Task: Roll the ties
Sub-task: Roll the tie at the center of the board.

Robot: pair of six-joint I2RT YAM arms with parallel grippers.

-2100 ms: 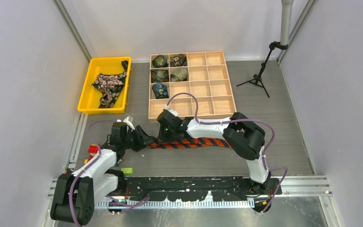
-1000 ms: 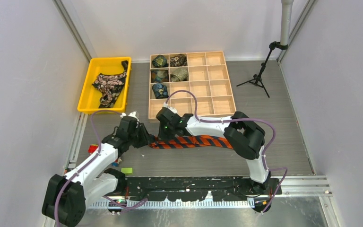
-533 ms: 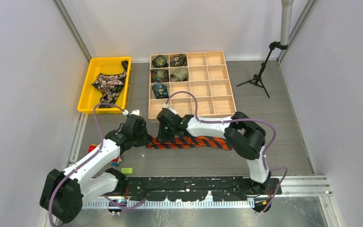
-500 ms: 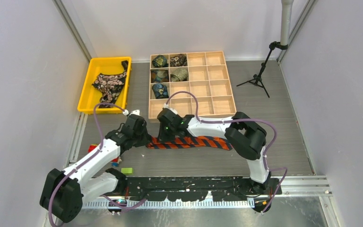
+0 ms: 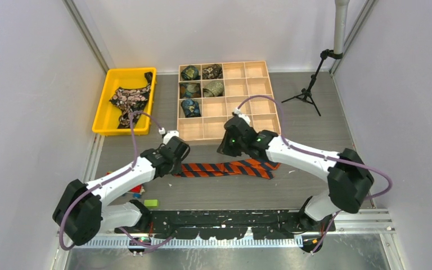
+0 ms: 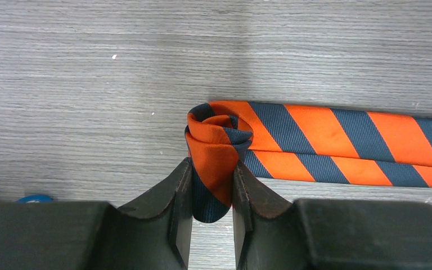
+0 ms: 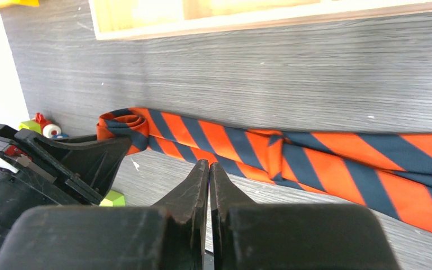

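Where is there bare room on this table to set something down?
Free: the table right of the wooden tray, up to the tripod; the strip between the striped tie and the near rail. Crowded: the gap between tray and tie, where the left arm and right arm reach in, and the near-left corner with toy blocks.

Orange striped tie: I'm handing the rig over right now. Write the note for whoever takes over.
Left gripper: shut on the started roll of the orange striped tie.
Right gripper: shut, empty, by the tie.
The rest of it lies stretched out on the table.
Done: five rolled ties in the wooden organiser.
Left: finish this roll, stow it; floral tie waits in the yellow tray.
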